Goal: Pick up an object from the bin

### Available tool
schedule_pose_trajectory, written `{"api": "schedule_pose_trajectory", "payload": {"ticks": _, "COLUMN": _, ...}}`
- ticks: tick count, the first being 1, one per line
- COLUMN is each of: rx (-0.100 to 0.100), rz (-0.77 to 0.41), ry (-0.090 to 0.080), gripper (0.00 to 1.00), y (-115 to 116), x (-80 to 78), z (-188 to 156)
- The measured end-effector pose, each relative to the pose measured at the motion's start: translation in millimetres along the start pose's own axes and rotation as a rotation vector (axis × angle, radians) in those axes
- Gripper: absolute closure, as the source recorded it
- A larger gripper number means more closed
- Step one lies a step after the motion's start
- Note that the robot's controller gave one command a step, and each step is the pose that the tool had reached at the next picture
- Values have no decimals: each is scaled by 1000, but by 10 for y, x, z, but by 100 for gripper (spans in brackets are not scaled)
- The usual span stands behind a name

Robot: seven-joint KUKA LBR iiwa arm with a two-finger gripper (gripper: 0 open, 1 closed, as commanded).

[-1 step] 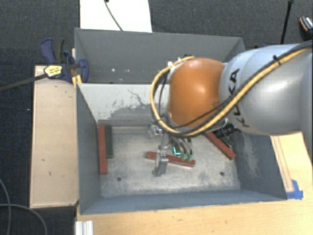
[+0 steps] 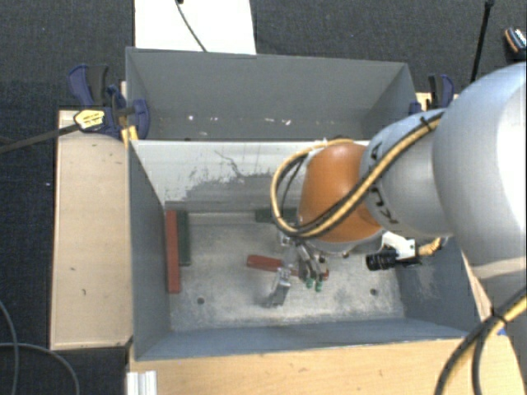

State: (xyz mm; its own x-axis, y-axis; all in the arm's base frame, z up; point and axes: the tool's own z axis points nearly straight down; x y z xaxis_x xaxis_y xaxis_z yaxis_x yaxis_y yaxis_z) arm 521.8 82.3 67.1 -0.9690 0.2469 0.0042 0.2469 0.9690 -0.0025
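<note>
My gripper [image 2: 303, 275] hangs low over the floor of the grey metal bin [image 2: 222, 299], a little right of its middle, under the orange cover [image 2: 333, 192] on my wrist. I cannot tell whether it is open or closed, and I see nothing held in it. Behind and under it lies a long red block, showing on both sides of it. The pale grey metal piece [image 2: 277, 294] tilted just below that, at my gripper's lower left, is its finger. Well apart, along the left wall, a long red block [image 2: 173, 252] lies with a dark green strip [image 2: 186, 237] beside it. A dark bar [image 2: 265, 216] lies by the back wall.
</note>
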Motion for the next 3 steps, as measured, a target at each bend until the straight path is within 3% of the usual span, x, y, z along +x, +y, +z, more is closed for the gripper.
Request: {"api": "schedule_pose_trajectory", "payload": {"ticks": 3, "rx": -3, "rz": 19, "ry": -3, "gripper": 0, "y": 8, "x": -2, "z": -8}}
